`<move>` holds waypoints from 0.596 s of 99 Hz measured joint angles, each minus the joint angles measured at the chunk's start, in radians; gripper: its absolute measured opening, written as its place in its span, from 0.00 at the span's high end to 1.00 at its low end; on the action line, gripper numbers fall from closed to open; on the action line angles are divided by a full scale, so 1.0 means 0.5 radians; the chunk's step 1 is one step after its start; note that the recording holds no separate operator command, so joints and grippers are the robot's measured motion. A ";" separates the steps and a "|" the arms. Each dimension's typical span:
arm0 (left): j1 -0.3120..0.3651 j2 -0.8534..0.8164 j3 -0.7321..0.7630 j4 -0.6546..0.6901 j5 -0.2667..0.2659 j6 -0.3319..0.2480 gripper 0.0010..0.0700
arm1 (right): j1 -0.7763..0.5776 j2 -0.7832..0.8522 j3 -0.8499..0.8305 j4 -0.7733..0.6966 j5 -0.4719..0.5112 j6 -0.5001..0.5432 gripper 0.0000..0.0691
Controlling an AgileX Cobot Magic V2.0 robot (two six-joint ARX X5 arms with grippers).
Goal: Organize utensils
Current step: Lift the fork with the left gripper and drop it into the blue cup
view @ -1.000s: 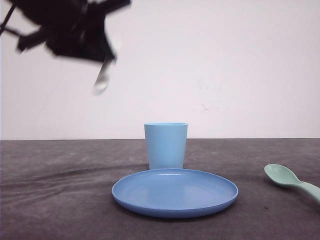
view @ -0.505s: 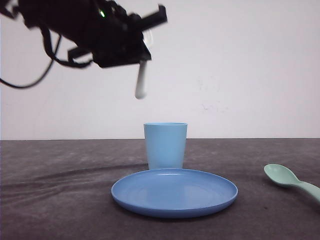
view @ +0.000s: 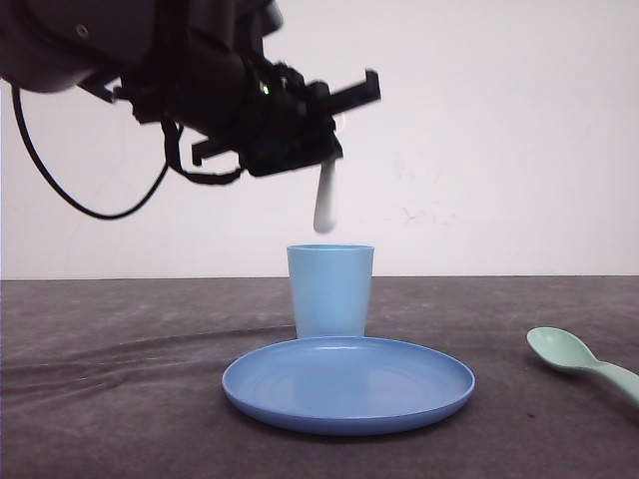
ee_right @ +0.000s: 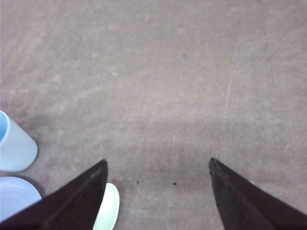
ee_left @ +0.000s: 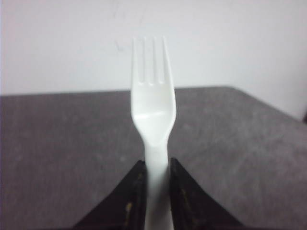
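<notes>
Your left gripper (view: 321,150) pinches the white fork (ee_left: 153,120) by its handle, which hangs just above the light blue cup (view: 330,291). Lower it straight in. Your right gripper (ee_right: 158,191) is spread empty over the mint-green spoon (view: 579,359).

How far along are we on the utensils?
Nothing is put away yet. In hand: the left gripper is shut on the fork, whose handle end hangs just above the cup. Left: the spoon lies on the table, under the open right gripper.
</notes>
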 joint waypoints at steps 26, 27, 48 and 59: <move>0.000 0.116 0.000 -0.072 0.001 -0.004 0.95 | 0.000 0.001 0.000 0.001 0.002 -0.016 0.39; 0.000 0.119 0.000 -0.080 0.001 -0.005 0.95 | 0.000 0.001 0.000 0.001 0.002 -0.016 0.39; 0.000 0.128 0.000 -0.083 0.010 -0.011 0.93 | 0.000 0.001 0.000 0.001 0.002 -0.016 0.39; -0.001 0.127 0.000 -0.063 0.011 -0.011 0.78 | 0.000 0.001 0.000 0.001 0.002 -0.016 0.39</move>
